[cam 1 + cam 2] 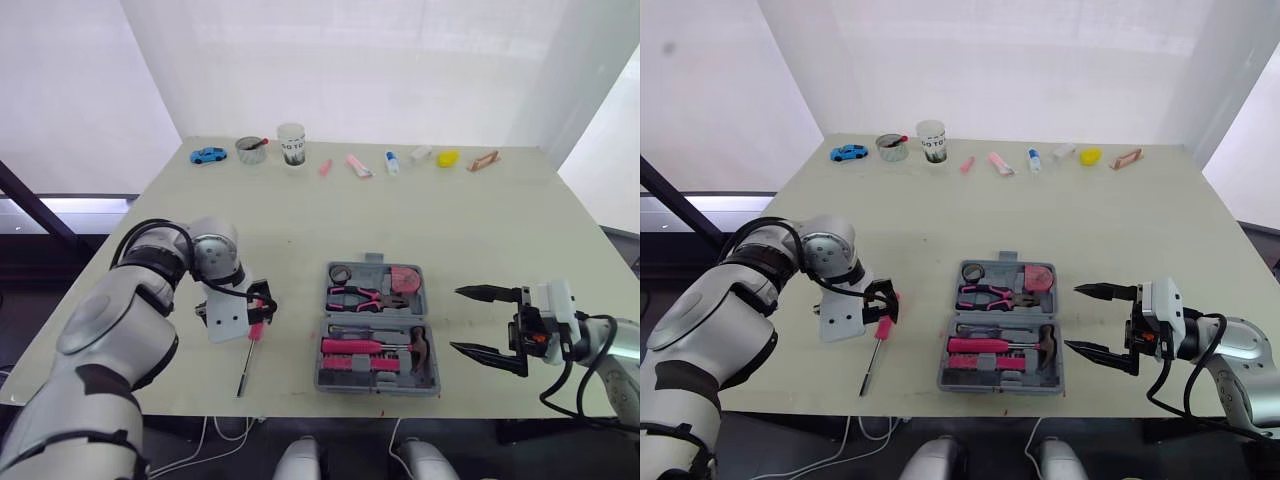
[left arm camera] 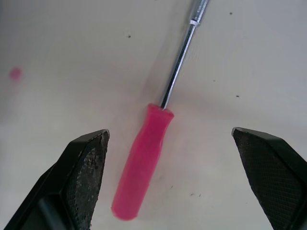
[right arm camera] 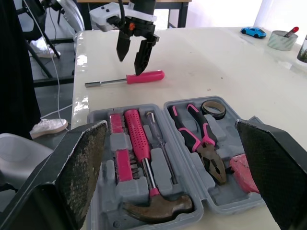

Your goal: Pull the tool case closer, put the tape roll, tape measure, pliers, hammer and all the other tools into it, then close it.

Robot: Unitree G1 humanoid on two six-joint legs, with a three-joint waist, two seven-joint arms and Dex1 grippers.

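One tool lies outside the open case (image 1: 378,330): the screwdriver (image 2: 144,160), squarely between the left gripper's (image 2: 169,133) wide-apart jaws, its long axis crossing their closing line. The right gripper (image 1: 455,320), jaws also apart, is well away.

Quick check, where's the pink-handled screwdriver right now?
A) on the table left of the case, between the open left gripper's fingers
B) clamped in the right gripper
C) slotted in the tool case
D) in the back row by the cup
A: the screwdriver lies flat on the table, left of the open tool case, with the left gripper open and a finger on either side of its pink handle.
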